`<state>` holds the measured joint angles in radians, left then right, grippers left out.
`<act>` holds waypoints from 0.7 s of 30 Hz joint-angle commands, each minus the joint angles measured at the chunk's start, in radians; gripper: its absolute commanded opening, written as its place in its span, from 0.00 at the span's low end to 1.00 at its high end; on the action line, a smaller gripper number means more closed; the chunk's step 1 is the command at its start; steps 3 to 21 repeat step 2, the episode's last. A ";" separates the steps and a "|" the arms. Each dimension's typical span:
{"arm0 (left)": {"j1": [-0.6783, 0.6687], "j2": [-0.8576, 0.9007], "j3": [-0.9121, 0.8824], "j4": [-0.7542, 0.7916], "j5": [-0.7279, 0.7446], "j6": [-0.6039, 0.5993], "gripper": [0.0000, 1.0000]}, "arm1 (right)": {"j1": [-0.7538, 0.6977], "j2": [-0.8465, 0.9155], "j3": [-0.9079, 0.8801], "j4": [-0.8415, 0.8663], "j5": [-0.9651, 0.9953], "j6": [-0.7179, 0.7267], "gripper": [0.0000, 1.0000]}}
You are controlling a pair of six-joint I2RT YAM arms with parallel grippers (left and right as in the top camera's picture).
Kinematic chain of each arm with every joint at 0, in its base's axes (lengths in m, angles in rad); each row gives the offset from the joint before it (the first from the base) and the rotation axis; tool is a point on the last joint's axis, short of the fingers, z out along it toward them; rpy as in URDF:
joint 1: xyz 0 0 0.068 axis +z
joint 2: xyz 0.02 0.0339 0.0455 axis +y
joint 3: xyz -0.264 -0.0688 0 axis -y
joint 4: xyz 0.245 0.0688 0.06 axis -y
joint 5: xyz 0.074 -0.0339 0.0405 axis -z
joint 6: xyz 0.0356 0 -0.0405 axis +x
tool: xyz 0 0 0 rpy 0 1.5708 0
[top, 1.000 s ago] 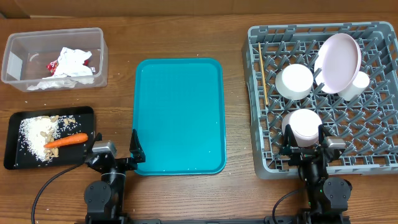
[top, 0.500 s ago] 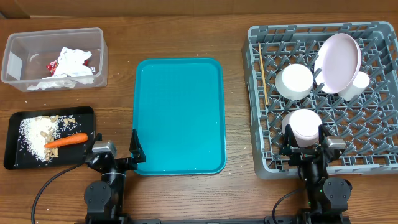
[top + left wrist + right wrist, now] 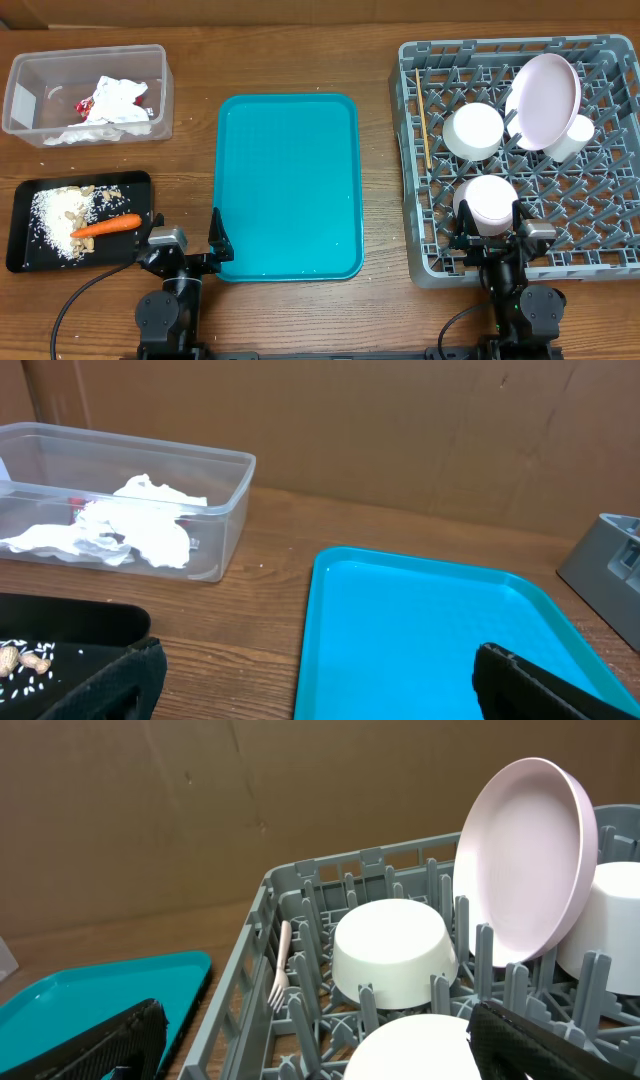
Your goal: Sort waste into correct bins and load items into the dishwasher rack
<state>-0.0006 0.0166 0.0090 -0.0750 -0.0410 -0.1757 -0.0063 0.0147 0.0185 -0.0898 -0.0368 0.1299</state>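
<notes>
The grey dishwasher rack (image 3: 600,262) at the right holds two upturned white bowls (image 3: 473,131) (image 3: 489,202), a tilted pink plate (image 3: 545,100) and a small white cup (image 3: 572,137). A white fork (image 3: 281,975) stands in the rack's left side. The black tray (image 3: 20,205) holds an orange carrot (image 3: 106,225) and rice with peanuts (image 3: 57,215). The clear tub (image 3: 152,58) holds crumpled napkins (image 3: 112,100) and a red wrapper (image 3: 84,104). My left gripper (image 3: 320,685) is open at the teal tray's near left corner. My right gripper (image 3: 315,1040) is open at the rack's near edge.
The teal serving tray (image 3: 288,185) lies bare in the middle of the wooden table. A brown cardboard wall (image 3: 400,420) stands behind the table. Both arm bases sit at the front edge.
</notes>
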 commanded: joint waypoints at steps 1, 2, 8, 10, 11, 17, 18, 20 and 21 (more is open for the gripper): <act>-0.005 -0.012 -0.004 0.002 -0.011 0.023 1.00 | -0.002 -0.012 -0.011 0.007 0.007 -0.007 1.00; -0.005 -0.012 -0.004 0.002 -0.011 0.023 1.00 | -0.002 -0.012 -0.011 0.007 0.007 -0.007 1.00; -0.005 -0.012 -0.004 0.002 -0.011 0.023 1.00 | -0.002 -0.012 -0.011 0.007 0.007 -0.007 1.00; -0.005 -0.012 -0.004 0.002 -0.011 0.023 1.00 | -0.002 -0.012 -0.011 0.007 0.007 -0.007 1.00; -0.005 -0.012 -0.004 0.002 -0.011 0.023 1.00 | -0.002 -0.012 -0.011 0.007 0.007 -0.007 1.00; -0.005 -0.012 -0.004 0.002 -0.011 0.023 1.00 | -0.002 -0.012 -0.011 0.007 0.007 -0.007 1.00; -0.005 -0.012 -0.004 0.002 -0.011 0.023 1.00 | -0.002 -0.012 -0.011 0.007 0.007 -0.007 1.00; -0.005 -0.012 -0.004 0.002 -0.011 0.023 1.00 | -0.002 -0.012 -0.011 0.007 0.007 -0.007 1.00; -0.005 -0.012 -0.004 0.002 -0.011 0.023 1.00 | -0.002 -0.012 -0.011 0.007 0.007 -0.007 1.00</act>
